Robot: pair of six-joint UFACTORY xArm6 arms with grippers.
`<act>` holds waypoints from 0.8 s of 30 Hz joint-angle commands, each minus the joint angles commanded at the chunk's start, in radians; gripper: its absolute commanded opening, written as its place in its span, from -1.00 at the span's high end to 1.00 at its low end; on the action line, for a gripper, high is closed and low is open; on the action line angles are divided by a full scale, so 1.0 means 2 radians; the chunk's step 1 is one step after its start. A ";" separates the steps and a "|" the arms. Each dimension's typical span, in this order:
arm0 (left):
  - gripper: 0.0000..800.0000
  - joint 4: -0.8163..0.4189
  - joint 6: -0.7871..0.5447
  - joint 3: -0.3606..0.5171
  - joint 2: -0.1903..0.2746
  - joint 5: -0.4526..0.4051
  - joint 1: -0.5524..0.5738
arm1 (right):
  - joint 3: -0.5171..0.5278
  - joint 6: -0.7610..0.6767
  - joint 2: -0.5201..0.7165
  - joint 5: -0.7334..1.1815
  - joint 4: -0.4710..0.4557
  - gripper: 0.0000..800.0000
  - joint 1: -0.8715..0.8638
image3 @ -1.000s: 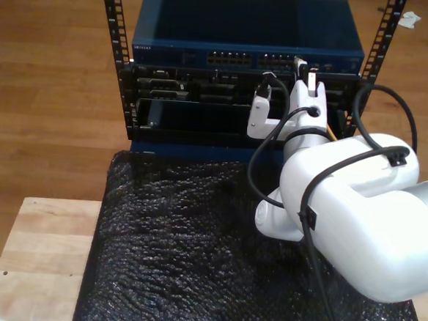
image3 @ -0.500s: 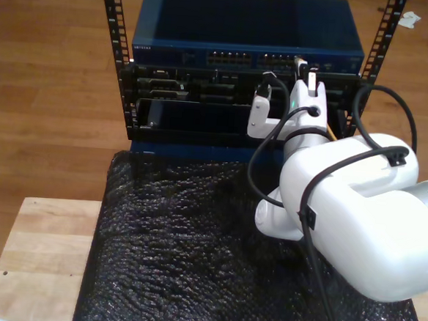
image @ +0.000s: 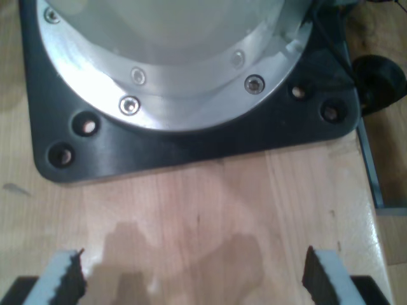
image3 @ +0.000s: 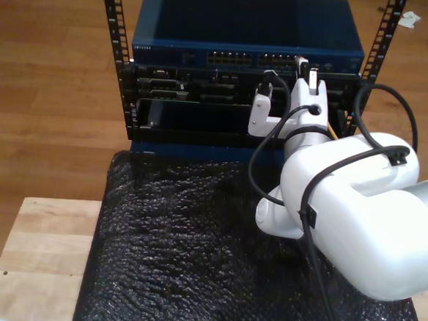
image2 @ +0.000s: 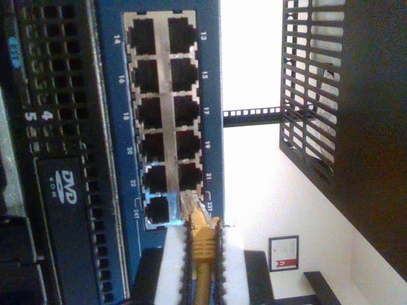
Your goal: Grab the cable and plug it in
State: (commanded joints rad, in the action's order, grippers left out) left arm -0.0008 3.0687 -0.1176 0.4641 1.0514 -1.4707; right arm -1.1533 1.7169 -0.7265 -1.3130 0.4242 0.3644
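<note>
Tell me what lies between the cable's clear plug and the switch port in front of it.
Nothing lies between them. In the second wrist view, the clear plug of the cable, held by my second gripper, sits right at the port, not seated.

- Exterior view: even, soft indoor light, slightly grainy.
- Second wrist view: background blown out white, foreground soft.
- First wrist view: blurred, faint shadows on the tabletop (image: 191, 222).

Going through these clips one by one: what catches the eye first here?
The big white arm at the exterior view's right, reaching to the blue network switch in the rack. My second gripper holds the yellow cable, its clear plug at the switch's ports. My first gripper hangs open over a wooden table.
</note>
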 joint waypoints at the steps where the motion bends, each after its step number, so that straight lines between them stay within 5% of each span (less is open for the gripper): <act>1: -1.00 0.000 0.000 0.000 0.000 0.000 0.000 | 0.000 0.000 0.000 0.000 0.000 1.00 0.000; 24: -1.00 0.000 0.001 0.000 0.000 0.000 0.000 | 0.000 0.000 -0.003 0.007 -0.001 1.00 0.003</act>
State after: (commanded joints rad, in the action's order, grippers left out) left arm -0.0008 3.0702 -0.1176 0.4641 1.0514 -1.4707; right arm -1.1533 1.7169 -0.7327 -1.2992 0.4227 0.3705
